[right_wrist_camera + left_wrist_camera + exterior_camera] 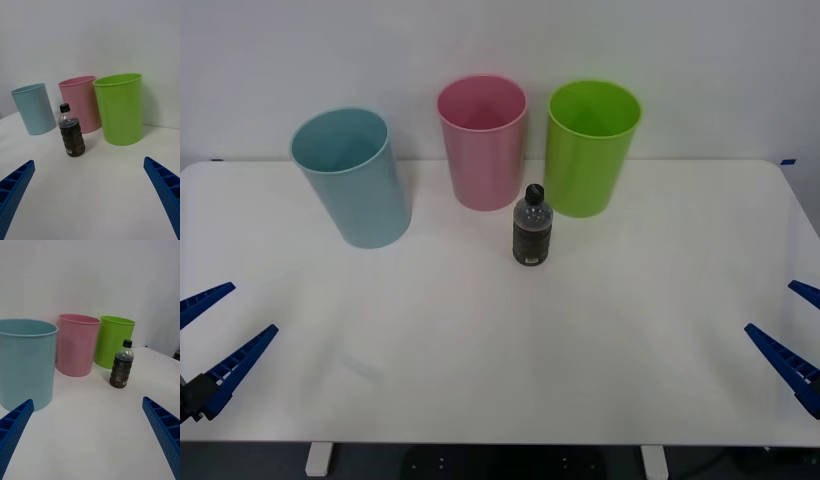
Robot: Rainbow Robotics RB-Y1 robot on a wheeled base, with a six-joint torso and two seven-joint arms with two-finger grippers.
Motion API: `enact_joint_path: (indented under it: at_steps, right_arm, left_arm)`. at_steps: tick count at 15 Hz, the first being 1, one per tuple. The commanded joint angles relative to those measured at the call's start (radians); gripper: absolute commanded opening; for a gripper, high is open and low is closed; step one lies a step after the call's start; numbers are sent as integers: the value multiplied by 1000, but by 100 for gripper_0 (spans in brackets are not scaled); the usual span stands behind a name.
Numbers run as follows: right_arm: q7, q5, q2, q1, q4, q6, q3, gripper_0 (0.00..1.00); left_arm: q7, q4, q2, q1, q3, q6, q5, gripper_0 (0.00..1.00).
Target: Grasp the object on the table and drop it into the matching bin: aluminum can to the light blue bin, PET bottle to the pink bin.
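Observation:
The PET bottle point(532, 227) point(71, 132) point(121, 365), clear with dark liquid, a black cap and a dark label, stands upright on the white table point(500, 340), just in front of the gap between the pink bin point(482, 141) point(81, 103) point(76, 344) and a lime green one. The light blue bin point(355, 176) point(34, 108) point(25, 362) stands further left. My left gripper point(212, 335) point(90, 438) is open at the near left edge. My right gripper point(790, 335) point(90, 198) is open at the near right edge. Both are far from the bottle.
A lime green bin point(590, 146) point(121, 108) point(112, 341) stands right of the pink one, close behind the bottle. The three bins line the back of the table before a white wall. Bare tabletop stretches between the grippers and the bottle.

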Motion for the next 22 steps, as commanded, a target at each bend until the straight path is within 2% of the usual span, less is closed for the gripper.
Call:
enact_joint_path:
  at_steps: [1,2,3,9,14,22]
  right_arm:
    - [0,0,0,0,0,0,0,100]
    - [0,0,0,0,0,0,0,100]
    - [2,-6,42,13,12,-7,-1,100]
    - [12,-17,36,8,1,5,47,100]
    - [35,33,36,-27,3,39,119,100]
    - [104,95,41,-79,3,211,278,100]
  left_arm:
    - [0,0,0,0,0,0,0,100]
    - [0,0,0,0,0,0,0,100]
    - [0,0,0,0,0,0,0,100]
    - [0,0,0,0,0,0,0,100]
    - [0,0,0,0,0,0,0,100]
    - [0,0,0,0,0,0,0,100]
